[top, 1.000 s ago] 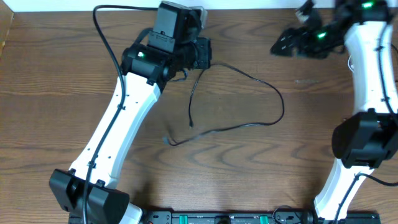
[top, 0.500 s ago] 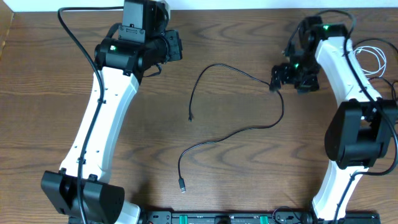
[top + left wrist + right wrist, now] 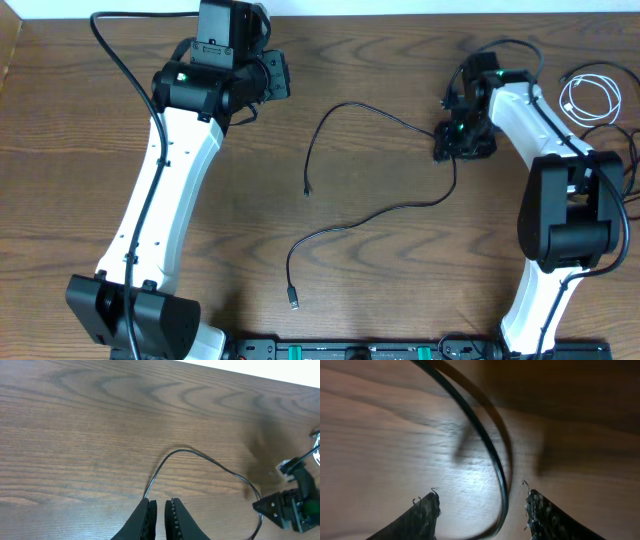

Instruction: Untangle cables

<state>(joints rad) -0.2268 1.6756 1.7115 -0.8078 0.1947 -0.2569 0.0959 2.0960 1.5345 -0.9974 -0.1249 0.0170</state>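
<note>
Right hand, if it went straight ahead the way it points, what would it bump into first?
Probably the black cable, which curves through the gap between the fingers of the right hand, with the wooden table just behind it. Depth is hard to judge here.

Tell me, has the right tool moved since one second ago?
Yes. The right tool left the far edge of the table and came nearer, over the black cable.
</note>
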